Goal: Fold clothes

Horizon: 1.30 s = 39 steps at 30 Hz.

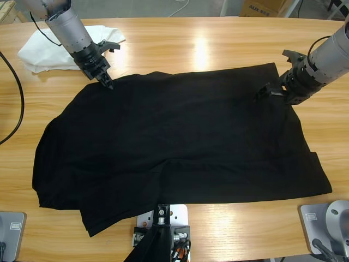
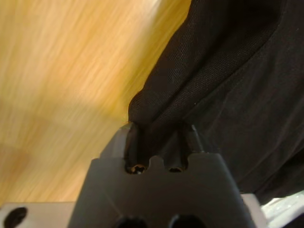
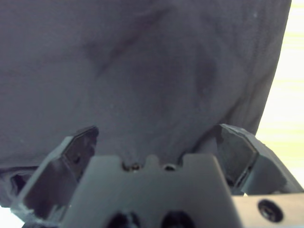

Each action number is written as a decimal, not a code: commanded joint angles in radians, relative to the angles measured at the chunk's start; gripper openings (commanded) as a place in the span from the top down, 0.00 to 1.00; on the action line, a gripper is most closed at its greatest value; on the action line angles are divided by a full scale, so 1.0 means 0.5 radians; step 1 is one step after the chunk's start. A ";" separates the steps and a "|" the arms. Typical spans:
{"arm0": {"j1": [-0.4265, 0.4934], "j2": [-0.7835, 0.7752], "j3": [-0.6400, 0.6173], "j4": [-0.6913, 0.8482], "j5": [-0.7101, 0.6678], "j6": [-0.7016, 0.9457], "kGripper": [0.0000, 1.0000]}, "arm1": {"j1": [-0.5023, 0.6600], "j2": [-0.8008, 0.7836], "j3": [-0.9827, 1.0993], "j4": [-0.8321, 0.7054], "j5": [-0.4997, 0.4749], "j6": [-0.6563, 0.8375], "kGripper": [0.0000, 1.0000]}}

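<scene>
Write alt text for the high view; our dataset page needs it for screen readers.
A black T-shirt lies spread on a wooden table. The left end effector pinches its upper-left edge; the right end effector sits open at its upper-right corner. A white garment lies behind.

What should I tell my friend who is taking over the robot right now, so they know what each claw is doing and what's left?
Left gripper: shut on a bunched edge of the black T-shirt, at its far left corner.
Right gripper: open, jaws spread over the shirt's far right part, gripping nothing yet.
The shirt lies spread across the wooden table, with a small flap turned over at the near left. A white garment lies behind the left arm.
Done: one corner gripped.
Left: grip with the right, then probably fold.
</scene>
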 commanded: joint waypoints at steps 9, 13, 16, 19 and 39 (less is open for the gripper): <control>-0.338 -0.086 0.087 0.100 0.132 -0.249 1.00 | 0.025 0.025 0.164 -0.065 0.034 -0.013 0.00; -0.496 -0.160 0.154 0.101 0.457 -0.427 1.00 | 0.035 0.000 0.187 -0.065 0.034 -0.013 0.00; -0.570 -0.214 0.180 0.138 0.726 -0.574 1.00 | 0.038 -0.011 0.208 -0.067 0.033 -0.013 0.00; -0.659 -0.254 0.206 0.177 0.908 -0.660 1.00 | 0.053 -0.008 0.238 -0.080 0.034 -0.013 0.00; -1.144 -0.181 0.206 0.244 0.763 -1.871 0.25 | 0.135 -0.020 0.330 -0.139 0.034 0.024 0.00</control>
